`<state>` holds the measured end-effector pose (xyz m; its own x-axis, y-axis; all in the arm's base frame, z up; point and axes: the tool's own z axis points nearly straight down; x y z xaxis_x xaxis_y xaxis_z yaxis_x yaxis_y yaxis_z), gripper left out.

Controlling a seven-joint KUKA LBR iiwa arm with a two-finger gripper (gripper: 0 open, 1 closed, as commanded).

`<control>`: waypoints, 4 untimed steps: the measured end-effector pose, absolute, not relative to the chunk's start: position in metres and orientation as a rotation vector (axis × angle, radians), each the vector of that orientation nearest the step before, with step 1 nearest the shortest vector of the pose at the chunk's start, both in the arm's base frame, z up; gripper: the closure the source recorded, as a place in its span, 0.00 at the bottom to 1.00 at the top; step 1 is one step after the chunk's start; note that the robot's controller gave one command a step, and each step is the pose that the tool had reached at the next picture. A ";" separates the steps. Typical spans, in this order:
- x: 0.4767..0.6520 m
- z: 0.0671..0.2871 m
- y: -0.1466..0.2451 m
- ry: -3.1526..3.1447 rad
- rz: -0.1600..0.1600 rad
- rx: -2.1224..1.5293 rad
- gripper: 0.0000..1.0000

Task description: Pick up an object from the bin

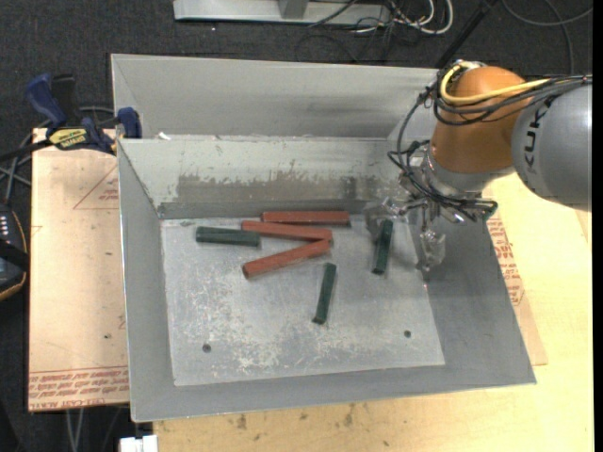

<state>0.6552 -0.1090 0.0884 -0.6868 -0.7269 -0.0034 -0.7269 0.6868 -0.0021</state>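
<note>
My gripper (406,244) hangs low over the right part of the bin floor, its two fingers spread apart, so it is open. A short dark green bar (381,252) lies nearly upright in the picture right at the left fingertip (384,228); whether they touch I cannot tell. The right fingertip (430,252) stands over bare floor. Nothing sits between the fingers. Another dark green bar (324,293) lies a little to the lower left of the gripper.
Left of the gripper lie three red-brown bars (287,258), (285,230), (305,217) and one more dark green bar (227,236), near the back wall. The bin's sloping right wall is close behind the gripper.
</note>
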 end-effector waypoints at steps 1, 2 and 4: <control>0.656 0.071 -0.113 2.721 0.001 -1.564 1.00; 0.656 0.071 -0.113 2.721 0.001 -1.564 1.00; 0.654 0.091 -0.112 2.726 0.010 -1.568 1.00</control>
<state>0.6537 -0.1116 0.0907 -0.5027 -0.8645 -0.0004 -0.8645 0.5026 0.0074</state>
